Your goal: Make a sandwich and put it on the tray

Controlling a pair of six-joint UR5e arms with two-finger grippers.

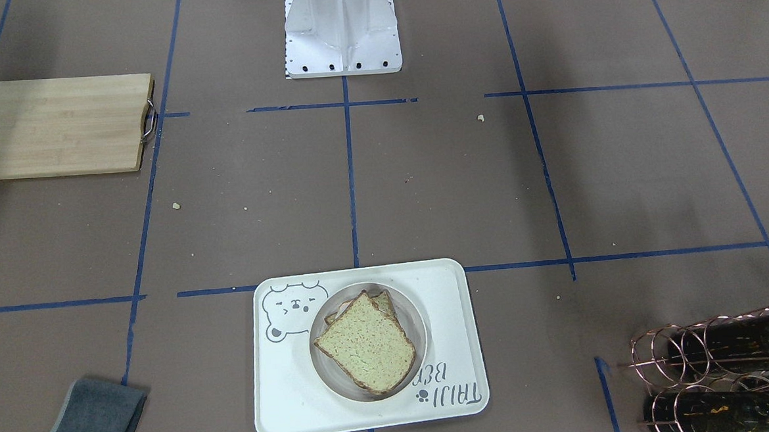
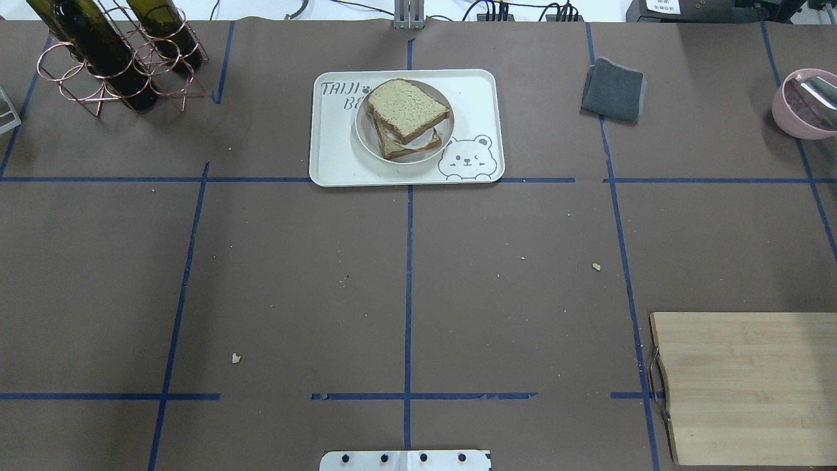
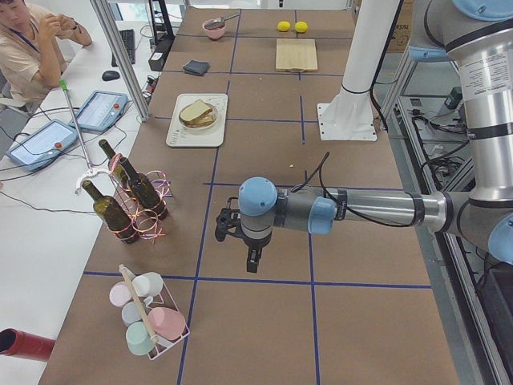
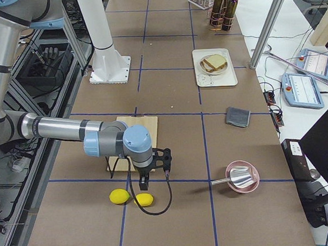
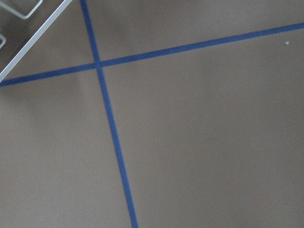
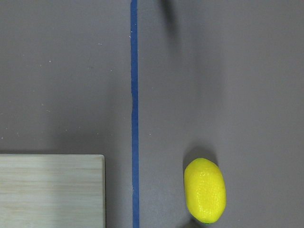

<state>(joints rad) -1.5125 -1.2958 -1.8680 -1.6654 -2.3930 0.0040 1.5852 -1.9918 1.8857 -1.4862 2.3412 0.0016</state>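
sandwich on tray: looks done

Near: left gripper hangs over the table's left end, right gripper over the right end, both nowhere near the food; can't tell if open or clenched. Far edge, middle: sandwich stacked on plate on tray. No further move needed, judging by this.

The tray reads "TAIJI BE", cut off by the plate.

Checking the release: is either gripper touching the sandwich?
Apart. Overhead view shows the sandwich, plated on the tray, with no gripper near; side views show the left gripper and right gripper well away from it.
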